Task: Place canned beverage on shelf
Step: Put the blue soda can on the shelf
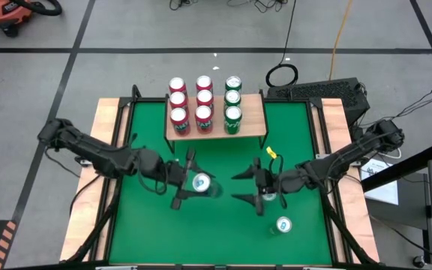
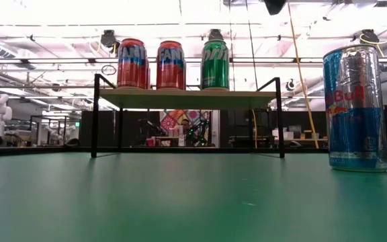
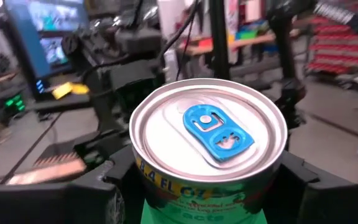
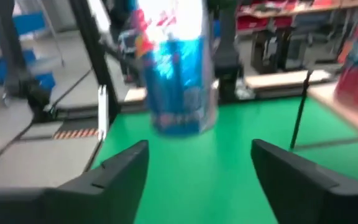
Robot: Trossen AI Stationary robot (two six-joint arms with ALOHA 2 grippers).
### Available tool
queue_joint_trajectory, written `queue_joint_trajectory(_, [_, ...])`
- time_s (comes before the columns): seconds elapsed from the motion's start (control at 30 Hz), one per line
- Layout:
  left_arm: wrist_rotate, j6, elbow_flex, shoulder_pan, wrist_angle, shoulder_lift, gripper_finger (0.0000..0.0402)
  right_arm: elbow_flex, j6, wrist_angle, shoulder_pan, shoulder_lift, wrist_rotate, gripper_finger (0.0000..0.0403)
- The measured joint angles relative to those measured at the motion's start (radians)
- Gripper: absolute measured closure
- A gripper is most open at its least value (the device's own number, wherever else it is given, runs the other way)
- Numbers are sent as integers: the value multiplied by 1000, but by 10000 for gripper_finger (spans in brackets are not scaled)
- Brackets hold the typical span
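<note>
A green table (image 1: 148, 232) sits on a grey workshop floor. The left gripper (image 1: 189, 184) has its jaws clasped around a blue-tabbed can (image 3: 209, 149), one finger on each side, the lid facing the wrist camera. The right gripper (image 1: 247, 186) stands with jaws spread and nothing between them; ahead of them stands a blue-and-silver can (image 4: 178, 68), apart from the fingers. Farther out, the shelf (image 1: 255, 112) carries nine cans (image 1: 204, 98) in three rows. Another can (image 1: 283, 224) stands near the right gripper.

Orange vacuum (image 1: 10, 13) on floor, far left; black keyboard (image 1: 317, 91) right of table
</note>
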Motion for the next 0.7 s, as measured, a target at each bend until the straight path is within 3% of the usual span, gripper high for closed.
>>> queue_joint_trajectory(0.2, [143,12,0,81,-2,-8,171,86,-38,-29,-55,0,-52,75])
queue_joint_trajectory(0.43, [318,120,0,153,22,-7,171,190,-38,-131,-149,0,-243,65])
queue_joint_trajectory(0.7, [341,130,21,210,71,4,171,339,-38,-310,-235,62,-388,65])
